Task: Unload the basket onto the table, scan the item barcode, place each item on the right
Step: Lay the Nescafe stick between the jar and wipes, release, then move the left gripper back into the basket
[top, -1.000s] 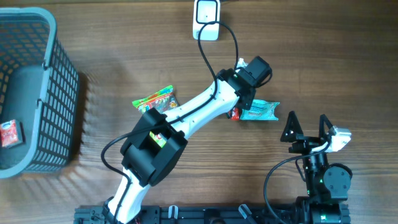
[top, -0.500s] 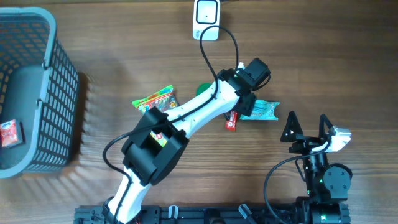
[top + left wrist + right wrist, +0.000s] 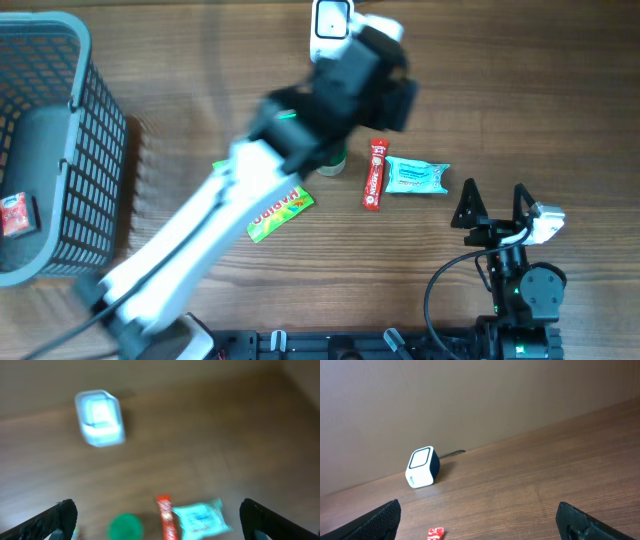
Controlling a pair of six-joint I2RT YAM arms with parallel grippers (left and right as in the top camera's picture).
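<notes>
A red stick packet (image 3: 374, 175) lies flat on the wooden table beside a teal packet (image 3: 416, 176). The white barcode scanner (image 3: 331, 22) stands at the far edge, partly covered by my blurred left arm (image 3: 330, 95), which is raised above the table. In the left wrist view my left gripper (image 3: 157, 510) is open and empty, high over the red stick packet (image 3: 167, 521), the teal packet (image 3: 201, 517) and the scanner (image 3: 99, 418). My right gripper (image 3: 495, 205) rests open at the front right, facing the scanner (image 3: 422, 467).
A grey mesh basket (image 3: 95, 140) stands at the left with a red packet (image 3: 17, 215) inside. A green round object (image 3: 333, 160) and a colourful Haribo packet (image 3: 222, 165) lie near the table's middle.
My left gripper has opened and let go of the red stick packet, which now lies next to the teal packet. The left arm has lifted and swung toward the scanner.
</notes>
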